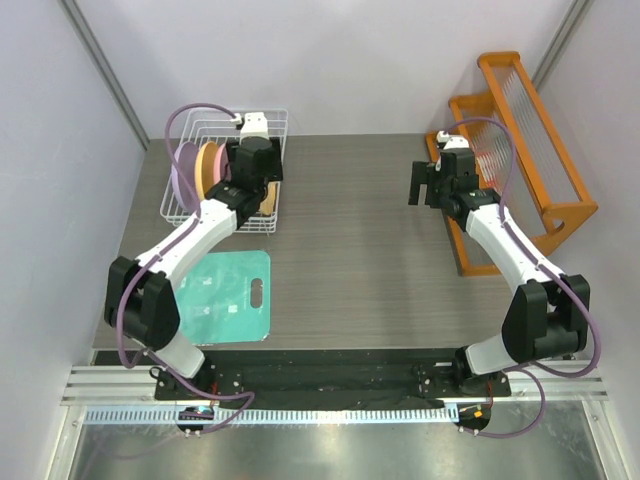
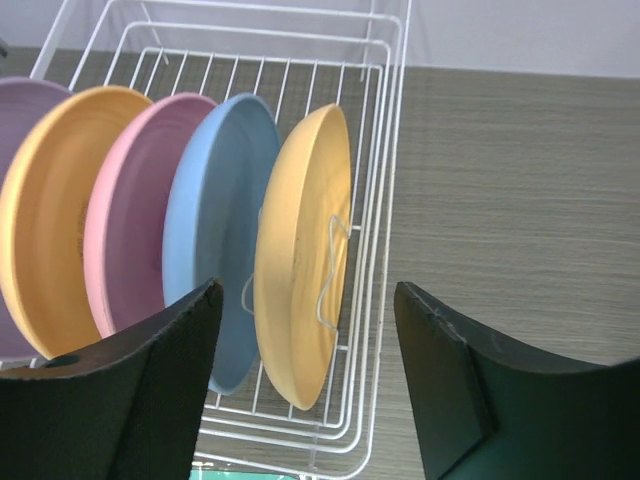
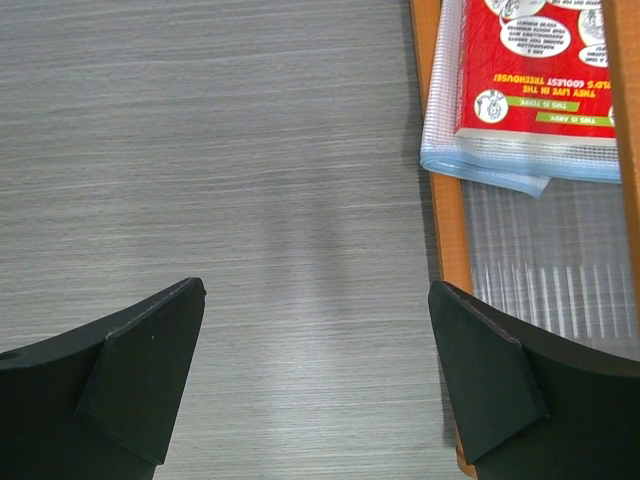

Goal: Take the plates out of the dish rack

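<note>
Several plates stand on edge in the white wire dish rack (image 2: 395, 130): lavender (image 2: 15, 100), orange (image 2: 50, 220), pink (image 2: 130, 200), light blue (image 2: 215, 220) and yellow-orange (image 2: 300, 250). My left gripper (image 2: 307, 290) hangs open above the rack's right end. The yellow-orange plate's lower edge shows between its fingers, with a gap on each side. From above, the rack (image 1: 275, 120) is at the table's far left, and the left wrist covers its right part. My right gripper (image 1: 428, 190) stands open over bare table (image 3: 250, 150), holding nothing.
A teal cutting mat (image 1: 228, 295) lies in front of the rack. An orange wooden shelf rack (image 1: 530, 140) stands along the right edge, its rail (image 3: 445, 250) just right of the right gripper. A red printed book on a folded white-and-blue cloth lies on it.
</note>
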